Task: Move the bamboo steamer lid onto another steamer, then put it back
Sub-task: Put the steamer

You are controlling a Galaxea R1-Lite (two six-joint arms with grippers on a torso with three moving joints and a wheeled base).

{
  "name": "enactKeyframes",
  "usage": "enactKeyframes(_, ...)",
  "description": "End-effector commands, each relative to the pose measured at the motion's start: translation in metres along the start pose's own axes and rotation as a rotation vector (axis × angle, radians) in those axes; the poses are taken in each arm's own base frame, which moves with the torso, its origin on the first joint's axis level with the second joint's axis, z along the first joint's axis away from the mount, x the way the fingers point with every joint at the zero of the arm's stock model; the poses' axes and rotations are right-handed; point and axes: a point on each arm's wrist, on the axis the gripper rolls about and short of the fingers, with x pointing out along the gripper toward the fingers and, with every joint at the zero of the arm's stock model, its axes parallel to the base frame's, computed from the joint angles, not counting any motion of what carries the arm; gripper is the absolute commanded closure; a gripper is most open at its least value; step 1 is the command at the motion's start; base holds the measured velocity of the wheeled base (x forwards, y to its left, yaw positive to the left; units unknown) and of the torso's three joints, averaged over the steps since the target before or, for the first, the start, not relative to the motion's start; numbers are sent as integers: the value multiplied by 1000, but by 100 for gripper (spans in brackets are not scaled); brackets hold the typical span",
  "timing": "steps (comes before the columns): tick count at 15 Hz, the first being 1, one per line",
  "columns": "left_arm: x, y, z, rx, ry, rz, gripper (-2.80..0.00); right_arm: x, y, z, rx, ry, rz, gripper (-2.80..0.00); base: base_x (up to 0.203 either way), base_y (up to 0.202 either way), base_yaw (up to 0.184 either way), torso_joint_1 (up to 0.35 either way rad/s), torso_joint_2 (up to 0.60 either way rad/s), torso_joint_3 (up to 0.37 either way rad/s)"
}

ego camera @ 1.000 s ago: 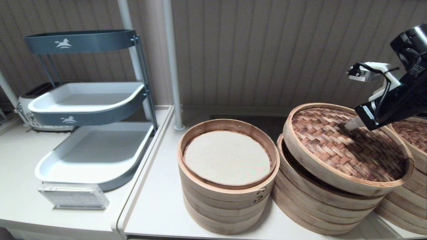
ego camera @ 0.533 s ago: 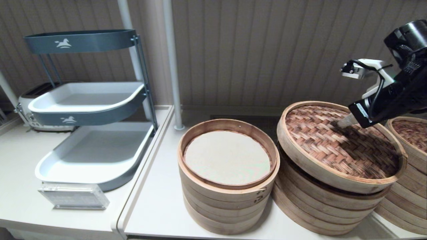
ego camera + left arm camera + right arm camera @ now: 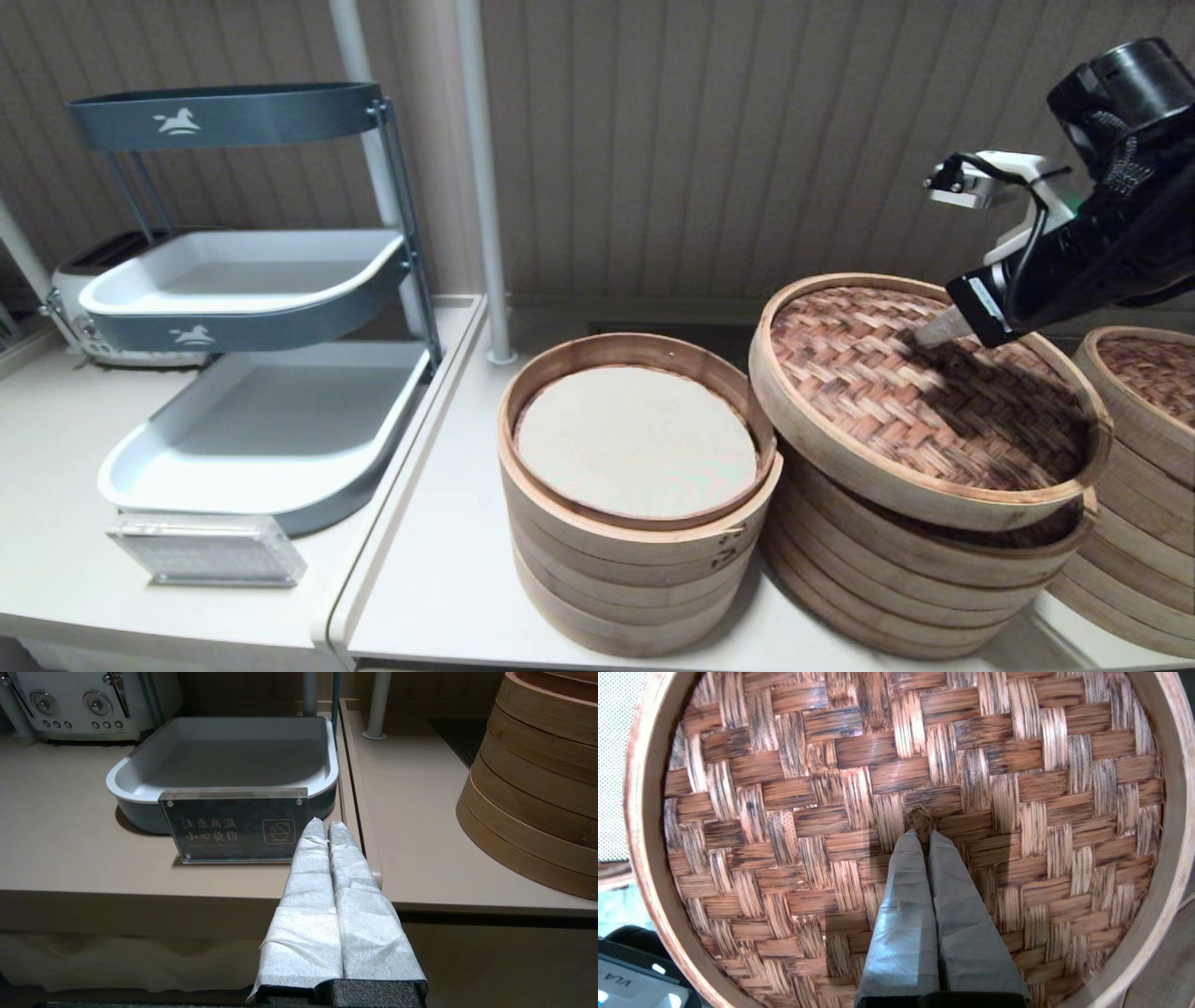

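**Lid held by its centre loop above the wide steamer stack**

Nearest, the left gripper (image 3: 325,828) sits low in front of the surface (image 3: 439,569), its wrapped fingers pressed together on nothing. Just beyond it a clear sign plate (image 3: 207,549) stands at the near edge of a grey-and-white tray (image 3: 261,439), which is bare inside; a second tray (image 3: 238,271) on the rack above is also bare. A toaster (image 3: 79,280) stands far left.

At centre, the taller steamer stack (image 3: 635,569) is open at the top, showing only its white liner (image 3: 635,439) inside the rim.

To its right, touching or just beside it, is another steamer (image 3: 896,597), a stack of wide shallow tiers. The bamboo steamer lid (image 3: 878,392) hangs tilted over it, its left edge overlapping the rim of the taller stack, its right side low, with a dark gap showing beneath. The right gripper (image 3: 924,833) reaches down from the far right, fingers closed tight on the lid's small centre loop (image 3: 920,819).

At the right edge, a third stack (image 3: 1134,373) keeps its own woven lid on.
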Motion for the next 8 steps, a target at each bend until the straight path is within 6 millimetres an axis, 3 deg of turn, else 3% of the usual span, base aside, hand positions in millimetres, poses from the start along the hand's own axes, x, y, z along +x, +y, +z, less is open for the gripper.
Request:
enactKeyframes(1, 2, 0, -8, 0, 26, -1, 0, 5, 6, 5, -16, 1, 19, 0, 0, 0, 0, 0, 0, 0)
enactKeyframes(8, 2, 0, -8, 0, 26, -1, 0, 5, 18, 13, -50, -24, 46, 0, 0, 0, 0, 0, 0, 0)
